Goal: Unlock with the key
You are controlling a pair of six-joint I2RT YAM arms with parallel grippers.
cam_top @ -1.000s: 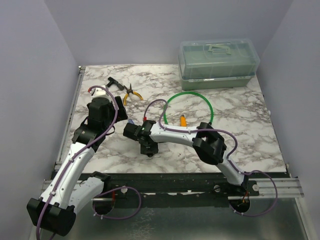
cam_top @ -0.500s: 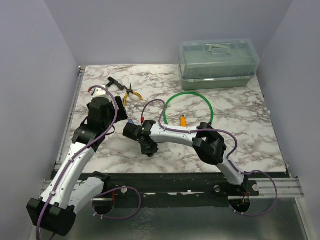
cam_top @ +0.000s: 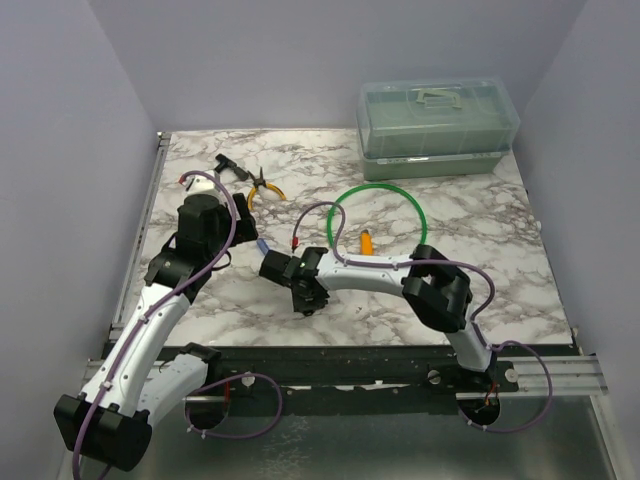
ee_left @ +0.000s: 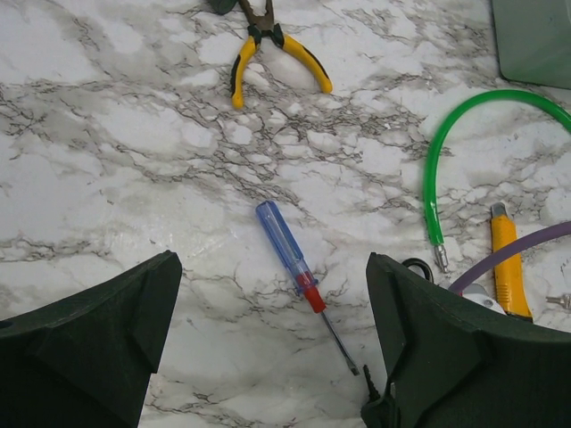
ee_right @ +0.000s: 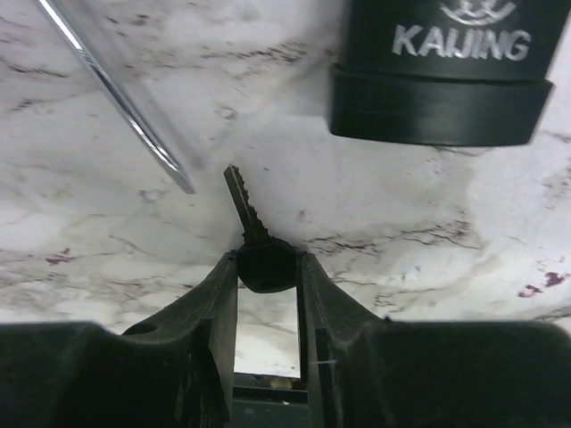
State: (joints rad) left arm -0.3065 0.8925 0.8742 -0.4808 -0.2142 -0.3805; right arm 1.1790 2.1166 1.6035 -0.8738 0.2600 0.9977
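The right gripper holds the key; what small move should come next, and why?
Probably swing the right gripper, rightward in its wrist view, to aim the key at the padlock. The key's head is pinched between the fingers, but its blade points left of the padlock's near end; no keyhole shows.

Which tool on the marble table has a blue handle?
The screwdriver: blue handle with a red collar before the thin shaft. The pliers have yellow handles; the utility knife is orange.
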